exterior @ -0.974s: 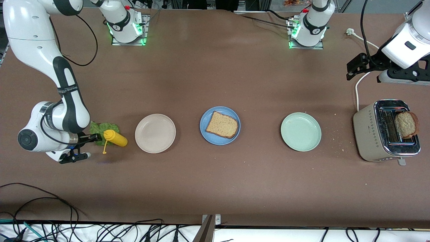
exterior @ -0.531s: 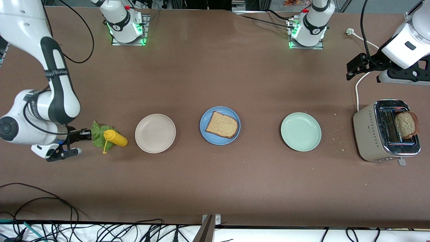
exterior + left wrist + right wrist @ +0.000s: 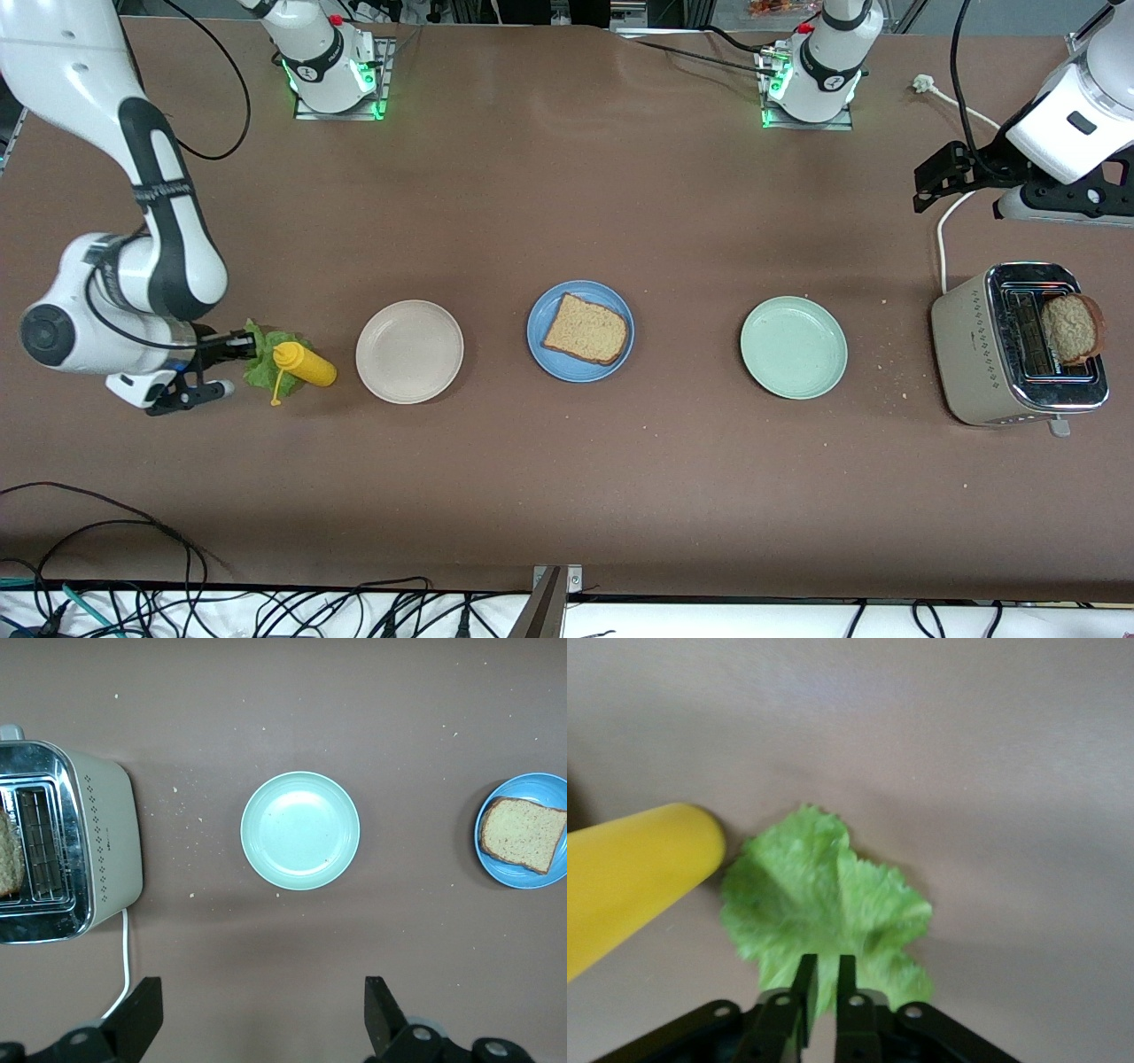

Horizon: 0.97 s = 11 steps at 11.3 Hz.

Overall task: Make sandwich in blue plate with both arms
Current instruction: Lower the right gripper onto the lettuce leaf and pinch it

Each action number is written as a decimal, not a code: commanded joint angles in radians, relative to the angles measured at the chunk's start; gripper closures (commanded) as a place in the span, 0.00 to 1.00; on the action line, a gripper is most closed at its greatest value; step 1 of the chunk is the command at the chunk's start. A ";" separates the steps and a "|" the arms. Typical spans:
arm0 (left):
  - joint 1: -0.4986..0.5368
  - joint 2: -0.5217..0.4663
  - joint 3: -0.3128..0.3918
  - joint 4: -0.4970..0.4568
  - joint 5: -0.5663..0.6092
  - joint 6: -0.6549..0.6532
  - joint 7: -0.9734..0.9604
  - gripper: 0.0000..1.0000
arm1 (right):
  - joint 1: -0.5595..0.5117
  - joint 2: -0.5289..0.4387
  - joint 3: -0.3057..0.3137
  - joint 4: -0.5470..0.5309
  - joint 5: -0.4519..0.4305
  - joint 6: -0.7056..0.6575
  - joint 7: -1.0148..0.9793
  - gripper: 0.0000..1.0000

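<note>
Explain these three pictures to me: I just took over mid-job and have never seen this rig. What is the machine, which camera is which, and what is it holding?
Two white robot arms work at a brown table. The wide picture looks down from across the table; the other two come from cameras on each arm's wrist. On the table lie a cream plate, the blue plate with one bread slice, a pale green plate, and a toaster holding a second slice. The right pincer is nearly shut but empty, above the lettuce leaf beside a yellow bottle. The left pincer waits, open, over bare table near the toaster.
</note>
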 commanded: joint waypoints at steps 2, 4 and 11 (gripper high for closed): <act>-0.002 0.007 0.010 0.016 -0.028 -0.015 0.012 0.00 | -0.011 0.063 0.010 0.006 0.015 0.067 -0.023 0.00; -0.001 0.007 0.010 0.017 -0.028 -0.015 0.012 0.00 | -0.011 0.067 0.017 0.006 0.015 0.078 -0.023 0.03; 0.002 0.009 0.010 0.016 -0.029 -0.015 0.015 0.00 | -0.015 0.106 0.013 0.001 0.017 0.156 -0.157 0.31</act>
